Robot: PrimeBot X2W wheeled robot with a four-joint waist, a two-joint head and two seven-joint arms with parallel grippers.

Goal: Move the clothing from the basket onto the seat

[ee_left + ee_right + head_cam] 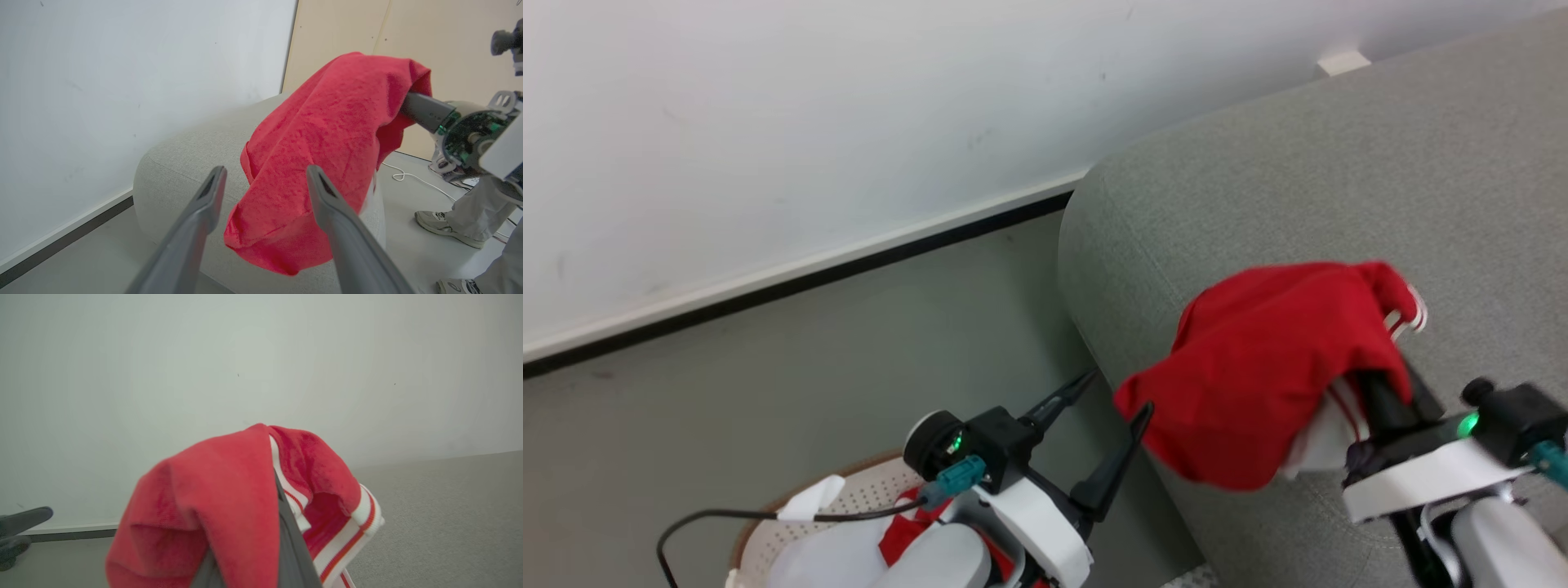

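My right gripper (1384,396) is clamped on the garment (1258,367), which drapes over its fingers above the rounded edge of the seat (1339,180) lying just below and ahead; my left gripper (1115,385), fingers apart and empty, hangs between basket (849,474) and seat.

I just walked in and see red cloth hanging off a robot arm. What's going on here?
The robot is moving laundry from a basket to a grey sofa. Its right gripper is shut on a red garment, which drapes over its fingers above the sofa's rounded edge and is not yet let go. The left gripper hangs open and empty beside the sofa, near the basket, where more red clothing lies. A person stands nearby.
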